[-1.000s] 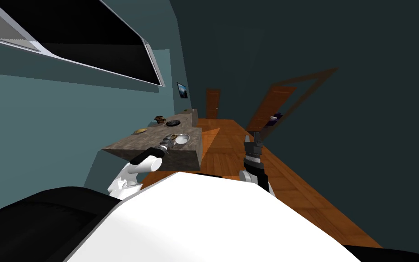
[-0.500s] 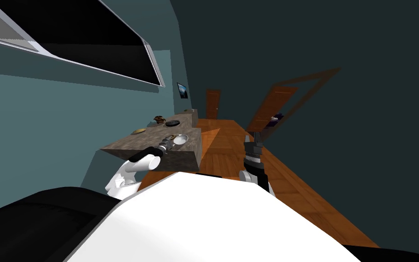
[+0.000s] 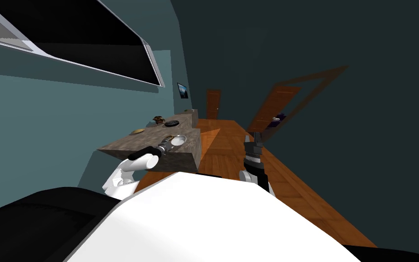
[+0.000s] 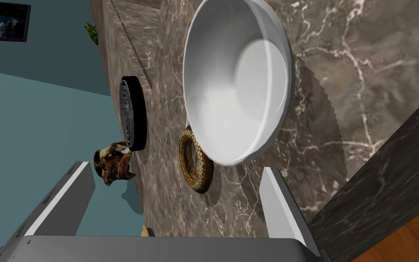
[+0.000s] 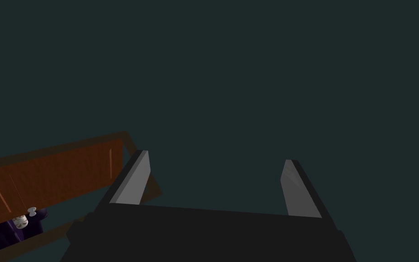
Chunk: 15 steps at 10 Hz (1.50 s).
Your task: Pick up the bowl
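Head view: a brown marbled counter (image 3: 127, 146) juts from a teal wall. The white bowl (image 3: 180, 139) sits near its outer edge, with open wood floor (image 3: 224, 157) beyond. The right jaws hang over that floor, well apart.

Left wrist view: the left jaws stand wide, with the smooth, round bowl just ahead of their tips (untouched). A braided ring (image 4: 195, 159) lies just beside it.

Right wrist view: the right jaws stand wide.

- The bowl (image 4: 236, 82) is sitting on the counter (image 4: 363, 68), near its edge.
- A ring (image 4: 195, 159) is lying just beside it.
- A disc (image 4: 131, 113) is resting beyond the ring.
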Available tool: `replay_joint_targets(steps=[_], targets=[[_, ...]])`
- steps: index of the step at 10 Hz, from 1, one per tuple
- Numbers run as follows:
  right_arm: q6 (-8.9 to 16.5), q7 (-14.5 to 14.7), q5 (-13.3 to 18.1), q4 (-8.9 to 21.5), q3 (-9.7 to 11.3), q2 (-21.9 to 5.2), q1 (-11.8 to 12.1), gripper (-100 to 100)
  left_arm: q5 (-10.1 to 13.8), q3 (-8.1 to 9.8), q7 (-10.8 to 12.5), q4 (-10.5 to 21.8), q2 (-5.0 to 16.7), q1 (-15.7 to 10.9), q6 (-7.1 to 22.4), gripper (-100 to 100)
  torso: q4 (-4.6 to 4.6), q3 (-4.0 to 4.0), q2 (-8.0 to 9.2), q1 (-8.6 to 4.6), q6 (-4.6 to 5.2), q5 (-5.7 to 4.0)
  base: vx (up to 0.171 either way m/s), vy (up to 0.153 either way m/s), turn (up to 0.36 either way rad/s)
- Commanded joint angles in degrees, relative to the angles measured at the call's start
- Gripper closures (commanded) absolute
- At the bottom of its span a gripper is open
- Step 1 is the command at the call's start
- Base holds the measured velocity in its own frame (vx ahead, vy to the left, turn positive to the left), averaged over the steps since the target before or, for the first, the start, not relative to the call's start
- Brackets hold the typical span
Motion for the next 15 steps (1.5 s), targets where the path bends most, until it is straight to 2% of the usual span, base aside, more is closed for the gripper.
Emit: replay_joint_targets(steps=[1,2,4,5,10,15], targets=[[0.00,0.00,0.00,0.00,0.00,0.00,0.00,0,0.59,0.97,-0.02,0.90,0.49,-0.87,2.86,-100,0.00,0.00,0.00,0.00,0.00,0.00,0.069,-0.060,0.031],[0.00,0.00,0.00,0.00,0.00,0.00,0.00,0,0.59,0.97,-0.02,0.90,0.49,-0.87,3.42,-100,-0.01,-0.02,-0.05,-0.04,-0.01,0.00,0.059,-0.046,0.026],[0.00,0.00,0.00,0.00,0.00,0.00,0.00,0,1.64,2.49,-0.26,2.62,1.23,-1.93,7.17,-100,-0.01,-0.02,-0.03,0.02,-0.01,0.01,0.076,-0.066,0.050],[0.00,0.00,0.00,0.00,0.00,0.00,0.01,0,1.64,2.49,-0.26,2.62,1.23,-1.93,8.15,-100,-0.02,-0.06,-0.12,-0.12,-0.01,-0.02,0.081,-0.058,0.034],[0.00,0.00,0.00,0.00,0.00,0.00,0.00,0,3.27,4.93,-0.79,6.11,2.61,-3.76,16.04,-100,0.00,0.01,0.02,0.03,-0.01,0.01,0.060,-0.045,0.062],[0.00,0.00,0.00,0.00,0.00,0.00,0.01,0,4.67,6.57,-1.29,9.67,4.25,-4.89,23.35,-100,-0.08,-0.19,-0.33,0.00,0.01,0.00,0.126,-0.054,0.022]])
